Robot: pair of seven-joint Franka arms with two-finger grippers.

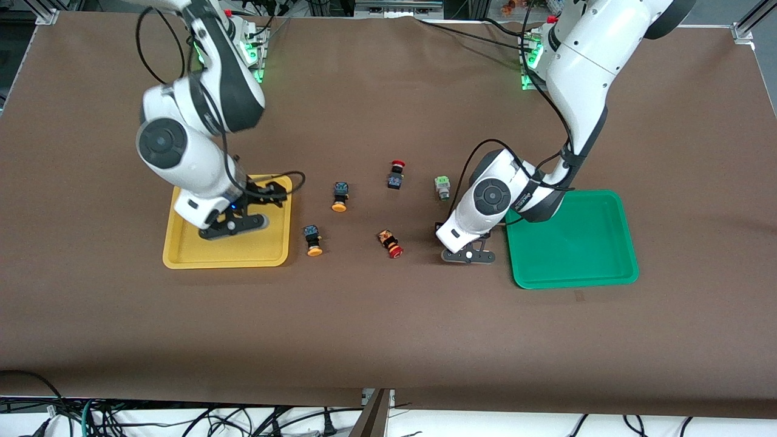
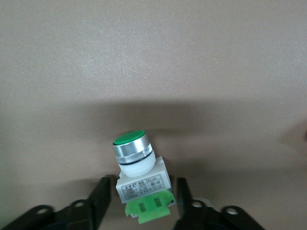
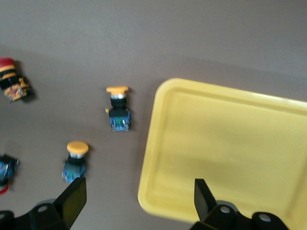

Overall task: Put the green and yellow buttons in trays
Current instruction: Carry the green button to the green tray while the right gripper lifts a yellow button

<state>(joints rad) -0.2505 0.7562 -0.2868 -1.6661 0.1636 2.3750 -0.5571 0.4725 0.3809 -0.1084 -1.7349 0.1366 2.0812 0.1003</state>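
Observation:
My left gripper is low over the table beside the green tray. It is open, with a finger on each side of a green-capped button lying on its side; my hand hides that button in the front view. The other green button lies farther from the front camera than my left gripper. Two yellow-capped buttons lie beside the yellow tray. My right gripper is open and empty over that tray; in the right wrist view its fingers straddle the tray's corner.
Two red-capped buttons lie mid-table between the trays. The right wrist view shows the yellow buttons and two red buttons. Both trays hold nothing.

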